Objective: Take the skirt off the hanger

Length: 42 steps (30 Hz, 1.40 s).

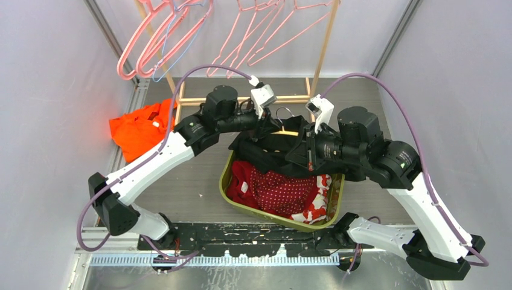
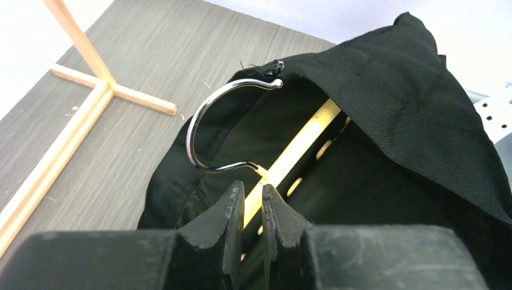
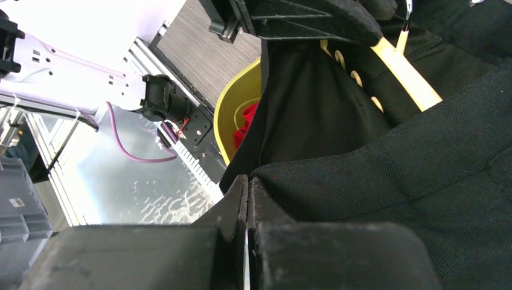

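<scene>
The black skirt hangs on a pale yellow hanger with a chrome hook, held above the basket. In the left wrist view the skirt drapes over the hanger's bar. My left gripper is at that yellow bar just below the hook, with its jaws narrowly apart. My right gripper is shut on the skirt's edge, fingers pressed together on the fabric. In the top view the left gripper and the right gripper meet at the garment.
An olive-yellow basket of red and white clothes sits under the skirt. An orange garment lies at the left wall. A wooden rack with pink hangers stands behind, and its base lies on the grey floor.
</scene>
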Available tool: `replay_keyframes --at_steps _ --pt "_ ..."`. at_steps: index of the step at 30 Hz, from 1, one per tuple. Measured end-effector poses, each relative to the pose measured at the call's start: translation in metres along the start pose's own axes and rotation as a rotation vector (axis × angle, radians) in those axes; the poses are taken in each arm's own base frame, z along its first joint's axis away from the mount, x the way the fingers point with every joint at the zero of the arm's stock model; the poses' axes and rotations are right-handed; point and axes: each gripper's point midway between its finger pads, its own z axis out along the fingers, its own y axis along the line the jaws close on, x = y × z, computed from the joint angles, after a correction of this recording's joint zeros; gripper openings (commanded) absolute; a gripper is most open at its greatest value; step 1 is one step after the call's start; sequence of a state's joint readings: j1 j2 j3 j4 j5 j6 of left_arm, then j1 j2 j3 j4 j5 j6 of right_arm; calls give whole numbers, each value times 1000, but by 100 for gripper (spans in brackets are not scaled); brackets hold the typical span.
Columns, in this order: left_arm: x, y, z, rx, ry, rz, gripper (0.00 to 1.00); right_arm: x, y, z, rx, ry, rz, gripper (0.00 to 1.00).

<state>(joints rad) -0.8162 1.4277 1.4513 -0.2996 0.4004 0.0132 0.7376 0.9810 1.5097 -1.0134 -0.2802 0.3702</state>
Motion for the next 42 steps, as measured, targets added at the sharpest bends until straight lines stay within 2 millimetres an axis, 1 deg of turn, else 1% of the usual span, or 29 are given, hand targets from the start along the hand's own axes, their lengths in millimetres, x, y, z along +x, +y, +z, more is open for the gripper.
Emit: replay_keyframes --at_steps 2,6,11,19,26,33,37,38,40,41,42 --pt "1 -3 7 35 -3 -10 26 3 -1 1 4 10 3 1" --pt "7 -17 17 135 11 -23 30 6 -3 0 9 19 6 1" --pt "11 -32 15 230 19 -23 31 7 -3 -1 11 21 6 1" --pt "11 -44 12 300 20 -30 36 12 -5 0 21 47 8 1" --pt "28 -48 13 330 49 -41 39 13 -8 4 29 68 5 1" --pt "32 -47 19 337 56 -37 39 14 -7 2 30 70 1 1" --pt "47 -45 28 350 88 -59 39 13 -8 2 30 70 -2 1" --pt "52 -45 30 355 96 -65 36 13 -8 2 30 71 -5 1" --pt "59 -46 33 362 109 -74 16 13 -8 3 31 73 -6 1" --pt "61 -46 34 366 111 -68 2 14 -8 4 32 75 -6 1" --pt "63 -46 34 367 115 -72 0 14 -9 4 33 76 -8 1"
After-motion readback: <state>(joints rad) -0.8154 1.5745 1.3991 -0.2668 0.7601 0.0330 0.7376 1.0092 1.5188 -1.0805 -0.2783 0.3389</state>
